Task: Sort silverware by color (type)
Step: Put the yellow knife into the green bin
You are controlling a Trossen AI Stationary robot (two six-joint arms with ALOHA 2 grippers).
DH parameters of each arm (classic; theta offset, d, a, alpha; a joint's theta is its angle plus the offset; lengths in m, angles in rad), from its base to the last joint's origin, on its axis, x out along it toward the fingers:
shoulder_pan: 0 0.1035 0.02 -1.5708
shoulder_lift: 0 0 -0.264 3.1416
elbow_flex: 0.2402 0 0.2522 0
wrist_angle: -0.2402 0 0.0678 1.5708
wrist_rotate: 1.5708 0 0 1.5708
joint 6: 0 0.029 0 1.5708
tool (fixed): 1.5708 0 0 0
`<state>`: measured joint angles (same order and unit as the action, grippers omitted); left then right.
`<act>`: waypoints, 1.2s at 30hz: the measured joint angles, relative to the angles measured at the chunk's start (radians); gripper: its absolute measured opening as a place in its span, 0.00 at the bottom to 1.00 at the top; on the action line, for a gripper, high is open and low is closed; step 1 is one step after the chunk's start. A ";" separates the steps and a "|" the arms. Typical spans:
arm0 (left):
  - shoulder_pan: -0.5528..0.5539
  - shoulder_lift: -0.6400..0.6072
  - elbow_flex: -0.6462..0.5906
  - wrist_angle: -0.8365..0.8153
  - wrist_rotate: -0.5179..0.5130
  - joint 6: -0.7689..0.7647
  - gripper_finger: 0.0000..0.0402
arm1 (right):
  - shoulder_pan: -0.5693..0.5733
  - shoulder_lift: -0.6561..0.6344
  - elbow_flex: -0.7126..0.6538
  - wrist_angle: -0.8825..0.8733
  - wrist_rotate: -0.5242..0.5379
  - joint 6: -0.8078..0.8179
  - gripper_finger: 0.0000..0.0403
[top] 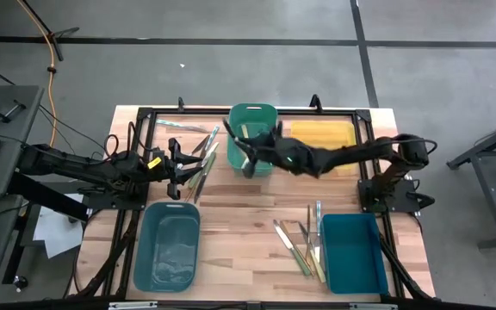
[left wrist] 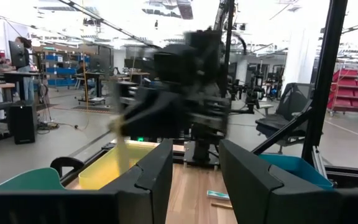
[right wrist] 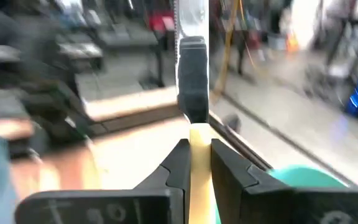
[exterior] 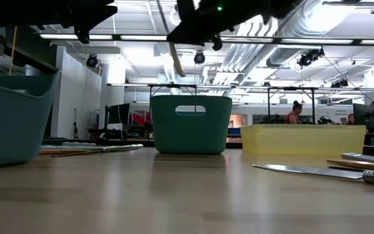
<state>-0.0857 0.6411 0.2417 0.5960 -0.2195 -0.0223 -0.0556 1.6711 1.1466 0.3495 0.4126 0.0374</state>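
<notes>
Four bins sit on the table: two side by side along the far edge, the left one beside the right one, and one at each near corner. One cluster of silverware lies left of the far bins, another just left of the near right bin. A utensil hangs above the table near the far left bin.

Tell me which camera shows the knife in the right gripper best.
The right wrist view: the pale-handled knife fills the frame, clamped between the jaws. The low view shows it hanging small overhead. The high view barely shows it; the left wrist view blurs it.
</notes>
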 joint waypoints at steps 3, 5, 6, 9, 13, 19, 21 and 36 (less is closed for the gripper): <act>0.000 0.000 0.000 0.000 0.000 0.000 0.31 | -0.050 0.036 0.164 -0.313 0.024 0.075 0.09; 0.000 0.000 0.000 0.000 0.000 0.000 0.31 | -0.083 0.070 0.258 -0.503 0.045 0.122 0.09; 0.000 0.000 0.000 0.000 0.000 0.000 0.31 | -0.101 0.087 0.297 -0.581 0.055 0.150 0.09; 0.000 0.000 0.000 0.000 0.000 0.000 0.31 | -0.149 0.140 0.378 -0.743 0.050 0.238 0.09; 0.000 0.000 0.000 0.000 0.000 -0.002 0.31 | -0.199 0.214 0.403 -0.820 0.006 0.310 0.09; 0.000 0.000 0.000 0.000 0.000 -0.002 0.31 | -0.260 0.299 0.404 -0.830 -0.119 0.391 0.09; 0.000 0.000 0.000 0.000 0.000 -0.002 0.31 | -0.276 0.317 0.404 -0.856 -0.135 0.415 0.09; 0.000 0.000 0.000 0.000 0.000 -0.001 0.31 | -0.304 0.371 0.404 -0.925 -0.238 0.456 0.10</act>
<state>-0.0860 0.6411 0.2417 0.5959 -0.2195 -0.0232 -0.3595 2.0425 1.5511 -0.5753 0.1749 0.4938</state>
